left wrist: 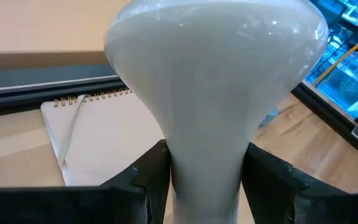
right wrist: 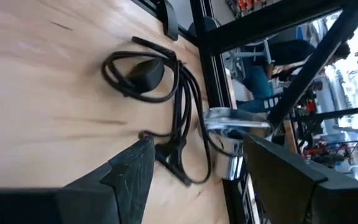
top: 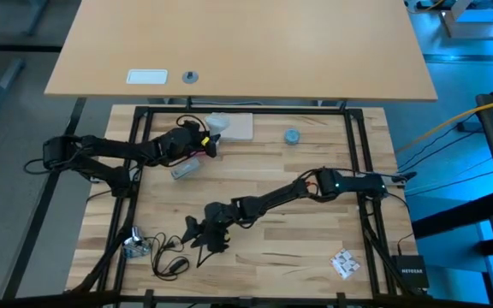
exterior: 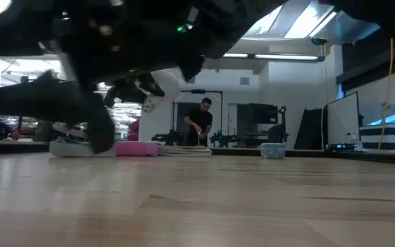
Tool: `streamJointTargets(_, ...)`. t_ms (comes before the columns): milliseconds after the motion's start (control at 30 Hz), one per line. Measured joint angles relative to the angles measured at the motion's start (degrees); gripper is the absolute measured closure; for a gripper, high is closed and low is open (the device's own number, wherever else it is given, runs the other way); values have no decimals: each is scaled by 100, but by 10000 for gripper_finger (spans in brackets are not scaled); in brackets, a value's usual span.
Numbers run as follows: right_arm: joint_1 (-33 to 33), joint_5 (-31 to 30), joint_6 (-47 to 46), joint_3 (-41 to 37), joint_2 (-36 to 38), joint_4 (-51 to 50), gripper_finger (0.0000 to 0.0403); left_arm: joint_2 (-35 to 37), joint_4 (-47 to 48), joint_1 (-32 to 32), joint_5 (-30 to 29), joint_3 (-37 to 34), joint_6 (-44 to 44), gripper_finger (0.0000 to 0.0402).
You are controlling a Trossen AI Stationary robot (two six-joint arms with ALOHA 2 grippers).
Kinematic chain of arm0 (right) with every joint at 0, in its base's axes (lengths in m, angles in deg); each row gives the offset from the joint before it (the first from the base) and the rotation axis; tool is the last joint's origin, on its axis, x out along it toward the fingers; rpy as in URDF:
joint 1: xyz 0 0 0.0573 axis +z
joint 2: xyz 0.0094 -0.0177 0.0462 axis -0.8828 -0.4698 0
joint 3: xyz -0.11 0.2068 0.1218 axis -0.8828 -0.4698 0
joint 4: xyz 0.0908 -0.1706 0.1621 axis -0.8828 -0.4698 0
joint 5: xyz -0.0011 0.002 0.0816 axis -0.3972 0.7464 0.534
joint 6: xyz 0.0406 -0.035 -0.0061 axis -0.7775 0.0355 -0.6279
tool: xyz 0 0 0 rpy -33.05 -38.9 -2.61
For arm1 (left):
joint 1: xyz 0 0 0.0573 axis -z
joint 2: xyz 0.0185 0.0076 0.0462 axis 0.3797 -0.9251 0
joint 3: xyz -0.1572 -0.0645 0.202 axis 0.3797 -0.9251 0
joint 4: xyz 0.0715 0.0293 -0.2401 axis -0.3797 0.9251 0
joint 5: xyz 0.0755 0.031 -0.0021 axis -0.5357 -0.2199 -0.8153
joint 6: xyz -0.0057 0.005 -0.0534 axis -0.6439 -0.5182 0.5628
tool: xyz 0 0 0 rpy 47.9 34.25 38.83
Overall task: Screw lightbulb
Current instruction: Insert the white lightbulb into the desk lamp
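Beyond the wooden table, a bright workshop room: long ceiling light strips (exterior: 266, 56) glow overhead, a person in dark clothes (exterior: 200, 122) stands at a far bench, and a large light-brown desk (top: 238, 47) sits behind.

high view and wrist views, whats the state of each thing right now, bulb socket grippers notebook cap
lightbulb: held by its neck, off the socket, not screwed in
left gripper: shut on the lightbulb, at the table's far side over the notebook
right gripper: open, empty, near the socket
socket: empty, at the table's near left corner
black cord: coiled loosely beside the socket
notebook: lying closed, flat
blue-grey cap: lying loose, untouched
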Motion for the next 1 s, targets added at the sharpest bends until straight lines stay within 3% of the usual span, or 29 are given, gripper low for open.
streamJointTargets(267, 58, -197, 17, 865, -698, -92, 184, 4, 67, 2, 160, 0, 1, 246)
streamJointTargets(833, 93, -1776, 1453, 928, -750, -907, 207, 4, 78, 2, 160, 0, 3, 246)
streamJointTargets(1000, 129, -1495, 1613, 985, -760, -943, 207, 4, 78, 2, 160, 0, 3, 246)
